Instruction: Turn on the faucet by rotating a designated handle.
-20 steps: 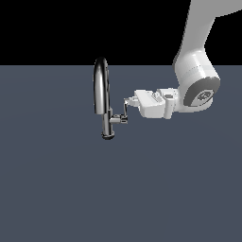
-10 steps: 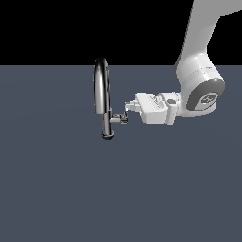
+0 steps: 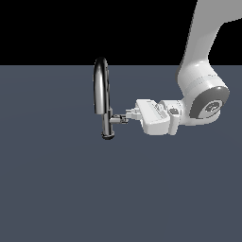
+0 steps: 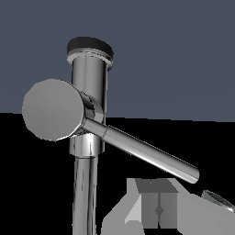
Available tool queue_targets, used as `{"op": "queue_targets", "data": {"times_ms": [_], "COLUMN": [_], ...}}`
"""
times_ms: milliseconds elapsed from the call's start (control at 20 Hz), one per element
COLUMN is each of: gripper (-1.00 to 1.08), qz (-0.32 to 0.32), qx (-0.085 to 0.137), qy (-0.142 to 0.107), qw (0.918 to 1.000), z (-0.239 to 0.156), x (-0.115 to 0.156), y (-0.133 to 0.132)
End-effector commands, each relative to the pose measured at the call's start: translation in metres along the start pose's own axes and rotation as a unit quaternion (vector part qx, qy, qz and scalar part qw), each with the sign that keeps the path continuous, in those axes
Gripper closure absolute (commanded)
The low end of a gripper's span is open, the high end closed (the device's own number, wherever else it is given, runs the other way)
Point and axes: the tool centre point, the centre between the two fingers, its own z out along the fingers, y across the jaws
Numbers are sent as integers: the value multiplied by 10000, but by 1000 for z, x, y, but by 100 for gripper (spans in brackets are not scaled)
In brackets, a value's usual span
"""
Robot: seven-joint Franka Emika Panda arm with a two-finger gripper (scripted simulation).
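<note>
The faucet (image 3: 102, 101) stands on the floor (image 3: 71, 189). The handle (image 3: 121, 119) juts from its exterior-view right side, with the gripper (image 3: 127, 116) just beside it.

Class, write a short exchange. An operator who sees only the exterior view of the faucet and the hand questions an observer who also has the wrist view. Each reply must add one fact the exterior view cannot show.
Operator: In the exterior view the hand blurs into the faucet. Is the handle between the fingers?
Observer: No. The wrist view shows the fingers pressed together with nothing between them.
Operator: How does the handle lie?
Observer: The handle is a thin rod slanting away from a round-capped stub. Its free end is near the fingers, but I cannot tell if they touch.
</note>
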Motion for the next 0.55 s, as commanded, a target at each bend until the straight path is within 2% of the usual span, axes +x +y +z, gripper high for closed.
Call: {"op": "queue_targets", "data": {"times_ms": [0,500], "gripper": [108,108], "qz": [48,127], "qx": [-14,-63], "qy": [-12,-51], "qw": [10000,9999], "z": [2,7], "x": [15,69], "y": [5,21]}}
